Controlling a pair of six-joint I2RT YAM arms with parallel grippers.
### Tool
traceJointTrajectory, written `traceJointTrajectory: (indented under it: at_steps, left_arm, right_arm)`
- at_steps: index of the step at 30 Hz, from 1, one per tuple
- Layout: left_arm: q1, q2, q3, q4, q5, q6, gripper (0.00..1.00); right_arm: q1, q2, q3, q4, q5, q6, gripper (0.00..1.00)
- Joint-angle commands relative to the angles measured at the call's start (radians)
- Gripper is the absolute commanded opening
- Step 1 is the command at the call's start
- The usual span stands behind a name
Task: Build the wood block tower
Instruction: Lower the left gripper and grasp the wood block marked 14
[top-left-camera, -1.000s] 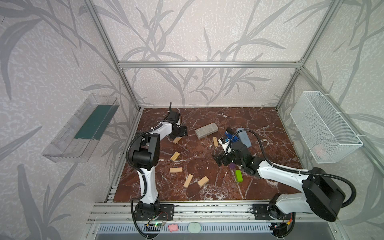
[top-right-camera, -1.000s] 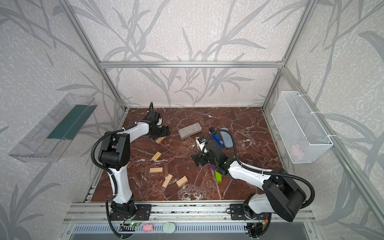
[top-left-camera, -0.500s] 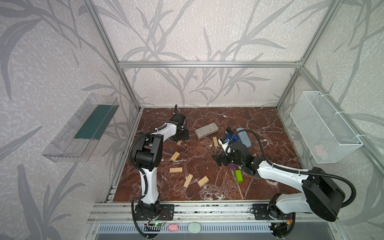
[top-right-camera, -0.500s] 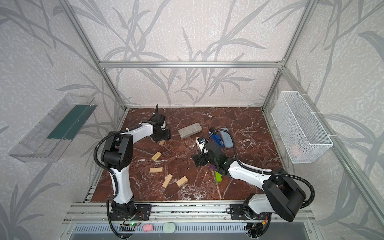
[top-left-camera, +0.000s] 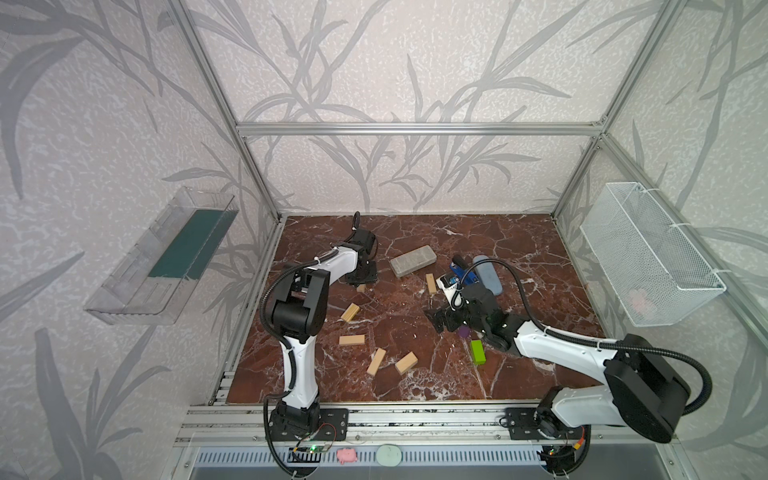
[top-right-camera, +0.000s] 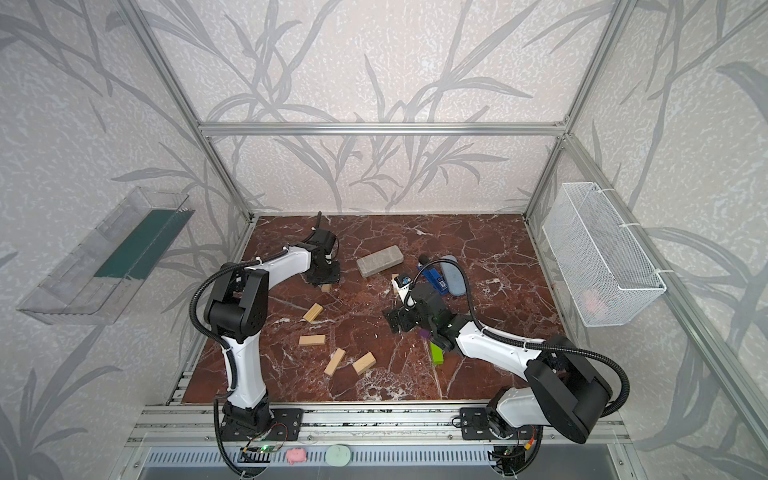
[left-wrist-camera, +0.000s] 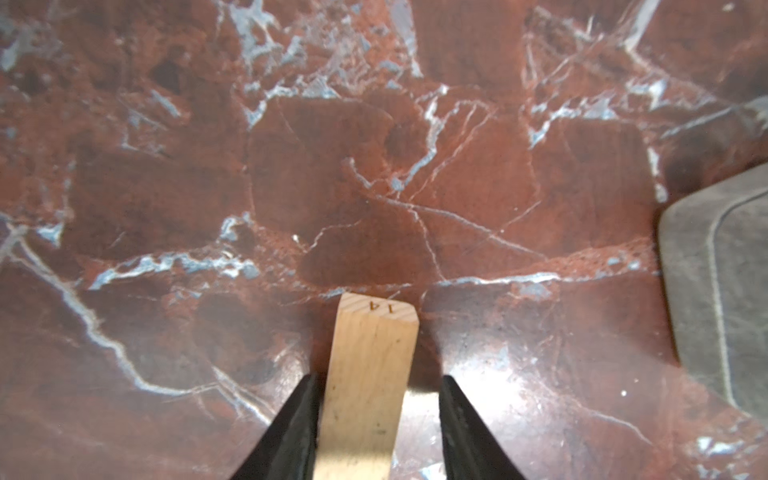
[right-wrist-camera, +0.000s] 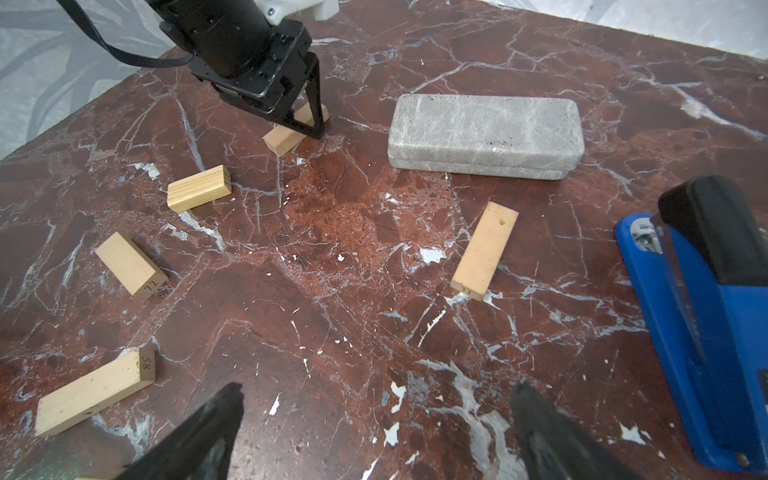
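Note:
A pale wood block lies flat on the red marble between the fingers of my left gripper at the back left. One finger touches its side and the other stands a small gap off. The same block shows under the left gripper in the right wrist view. Several more pale wood blocks lie singly on the floor. A lime green block and a purple block lie beside my right arm. My right gripper is wide open over bare marble. No tower shows.
A speckled grey slab lies at the back middle, close to the left gripper. A blue-and-black stapler and a grey-blue case sit right of it. A wire basket hangs on the right wall, a clear tray on the left.
My left gripper has come down over the pale block and its fingers have narrowed around it. The right arm has not moved.

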Motion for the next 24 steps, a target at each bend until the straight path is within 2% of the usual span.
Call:
traceJointTrajectory:
  at_steps: [1, 15, 24]
  left_arm:
    - [-0.012, 0.026, -0.016, -0.079, -0.004, -0.006, 0.4]
    - [-0.083, -0.064, -0.103, -0.095, 0.008, -0.069, 0.24]
    - [-0.188, -0.177, -0.228, -0.063, -0.007, -0.165, 0.19]
  right_arm:
    - [0.006, 0.008, 0.016, 0.016, 0.015, -0.007, 0.99]
    - [0.005, -0.017, -0.005, 0.019, 0.019, 0.014, 0.99]
    - [0.001, -0.097, 0.03, -0.169, 0.023, 0.08, 0.99]
